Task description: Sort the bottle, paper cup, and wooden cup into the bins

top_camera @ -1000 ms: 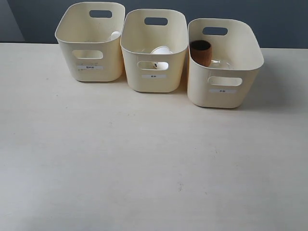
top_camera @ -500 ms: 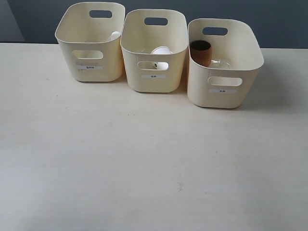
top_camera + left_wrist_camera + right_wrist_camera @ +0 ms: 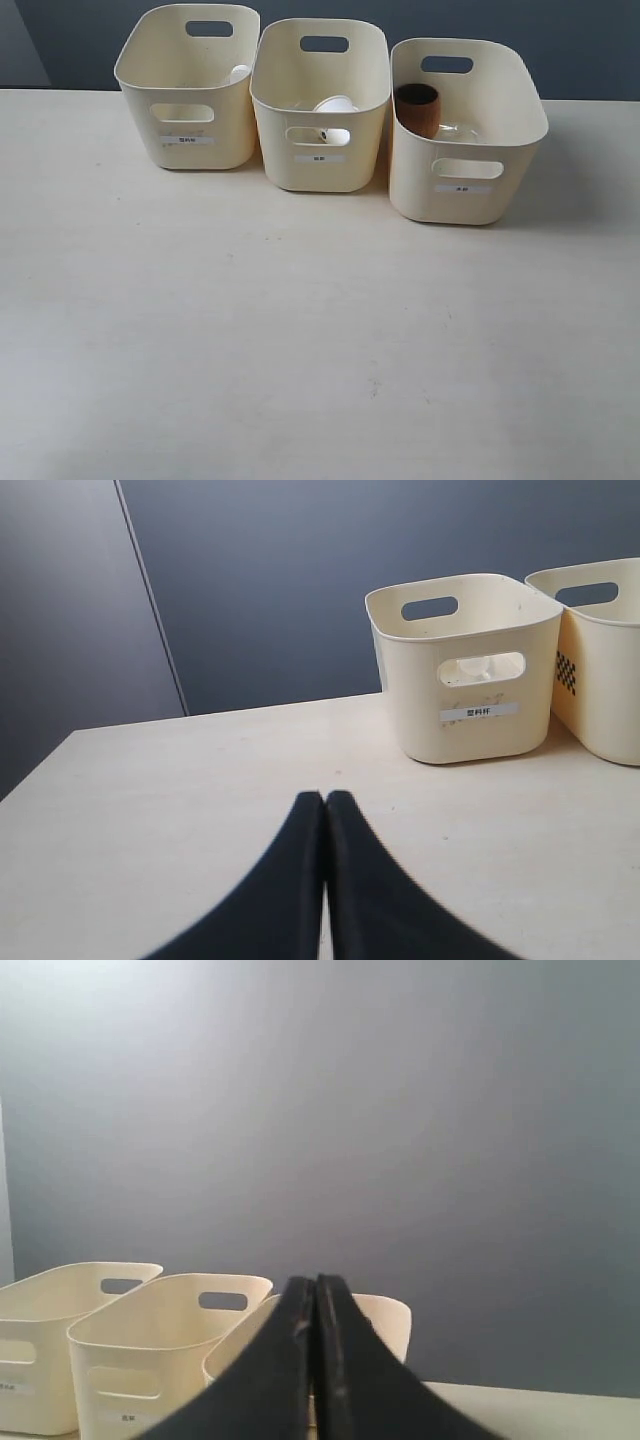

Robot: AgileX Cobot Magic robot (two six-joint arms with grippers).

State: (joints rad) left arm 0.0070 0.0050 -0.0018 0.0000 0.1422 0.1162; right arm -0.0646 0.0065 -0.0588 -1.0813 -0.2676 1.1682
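Observation:
Three cream bins stand in a row at the back of the table. The left bin (image 3: 150,115) shows only a white cap (image 3: 239,73), probably the bottle's. In the middle bin (image 3: 275,140) lies the white paper cup (image 3: 335,105). The brown wooden cup (image 3: 418,108) stands in the right bin (image 3: 505,165). Neither arm shows in the exterior view. My left gripper (image 3: 325,796) is shut and empty, well above the table, short of the left bin (image 3: 420,710). My right gripper (image 3: 313,1280) is also shut and empty, with the right bin (image 3: 390,1325) behind its fingers.
A pale wooden table (image 3: 300,340) stretches in front of the bins. A dark grey wall (image 3: 580,40) rises behind them. A faint clear shape (image 3: 457,130) shows beside the wooden cup. The middle bin (image 3: 600,700) also appears in the left wrist view.

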